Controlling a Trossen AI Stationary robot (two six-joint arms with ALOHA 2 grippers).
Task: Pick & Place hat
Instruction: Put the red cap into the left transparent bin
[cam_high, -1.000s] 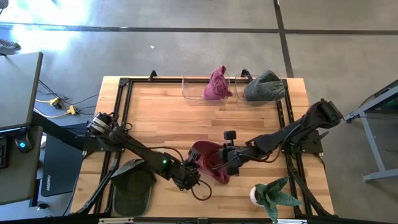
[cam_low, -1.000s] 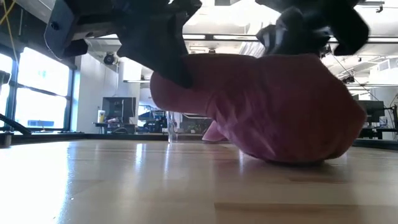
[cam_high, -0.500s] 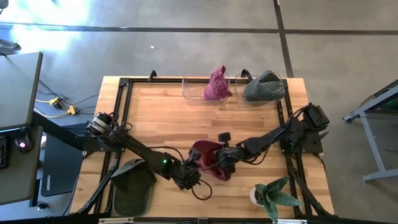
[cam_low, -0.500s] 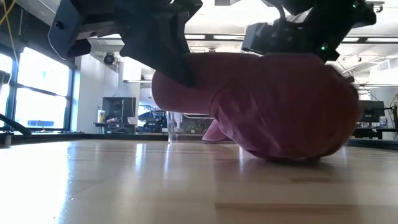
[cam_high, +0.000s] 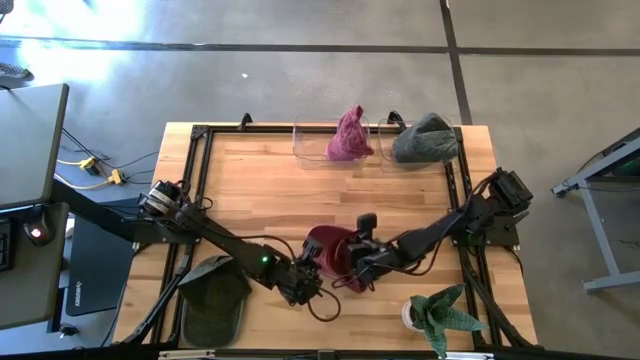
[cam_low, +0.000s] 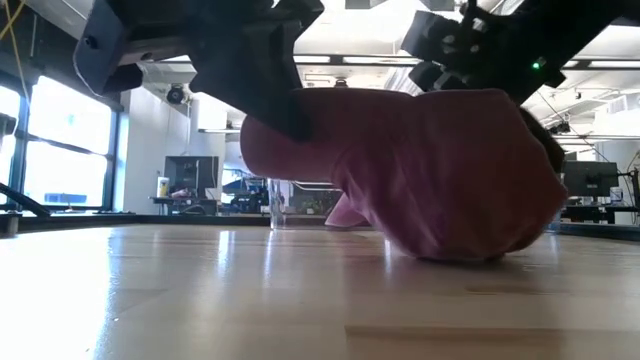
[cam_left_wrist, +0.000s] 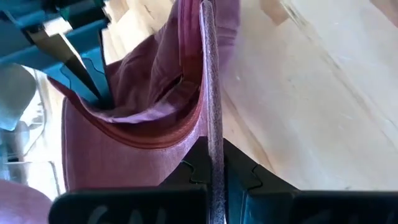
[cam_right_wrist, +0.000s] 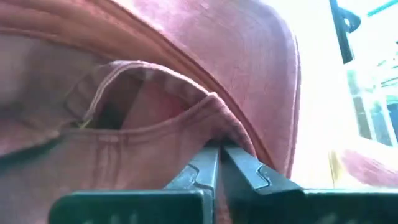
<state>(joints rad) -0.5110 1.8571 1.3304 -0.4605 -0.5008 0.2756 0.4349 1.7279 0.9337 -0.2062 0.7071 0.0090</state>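
Note:
A maroon hat (cam_high: 330, 250) stands near the table's front middle, held between both grippers, its underside (cam_low: 450, 252) on the wood. My left gripper (cam_high: 308, 272) is shut on the hat's left side. My right gripper (cam_high: 356, 266) is shut on its right side. In the left wrist view the right gripper's fingers (cam_left_wrist: 93, 84) show on the hat's far rim. The low view shows both arms dark above the hat (cam_low: 430, 170). My left gripper pinches the brim's thin edge (cam_left_wrist: 210, 134) between its two fingers, slanting down from the table's left. The brim stands on edge between the fingers, and the hat's lower part rests on the table. My right gripper pinches the hat's rim beside the arched back opening (cam_right_wrist: 219, 138) between its two fingers, slanting down from the table's right. The cloth of the crown bunches around the fingers, and the hat's underside (cam_low: 450, 252) stays on the table.
Two clear bins stand at the far edge, one with another maroon hat (cam_high: 348, 135), one with a grey-green hat (cam_high: 425, 140). A dark green hat (cam_high: 215, 295) lies at the near left. A potted plant (cam_high: 440, 315) stands at the near right.
My right gripper has sunk and rolled, moving toward the table's left onto the hat's rim. The hat's right side has been drawn in and bunched, while its left side stays in my left gripper.

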